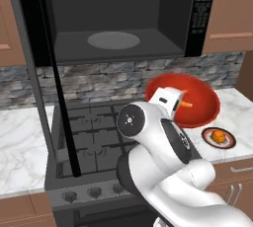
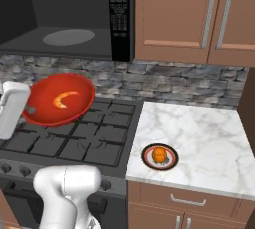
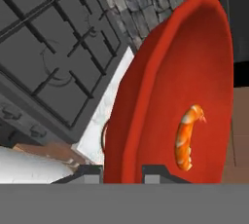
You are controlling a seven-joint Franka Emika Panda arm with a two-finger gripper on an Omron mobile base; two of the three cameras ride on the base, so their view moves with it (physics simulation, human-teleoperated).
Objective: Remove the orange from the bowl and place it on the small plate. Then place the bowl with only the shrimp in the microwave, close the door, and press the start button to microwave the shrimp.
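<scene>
Tool (image 3: 121, 172) clamped on one bowl (image 2: 50, 108) holding one shrimp (image 2: 64, 98); one orange (image 2: 159, 155) on one small plate (image 2: 146, 159)

- The wide, shallow red bowl (image 2: 74, 104) looks like smooth, glossy glazed ware, its rim catching soft highlights.
- The small curved orange shrimp (image 3: 187, 138) has a slick, faintly banded surface.
- The large black microwave (image 1: 118, 18) reads as matt dark plastic or metal inside, with a flat grey round turntable (image 1: 113, 40) without shine.
- The white-veined marble counter (image 2: 194, 138) is smooth and polished.
- The grey stone backsplash (image 2: 189, 81) looks rough and uneven.
- The brown cabinet doors (image 2: 189, 14) look like satin wood with brushed-metal handles.
- The dark stove grates (image 2: 79, 138) look like matt cast metal.
</scene>
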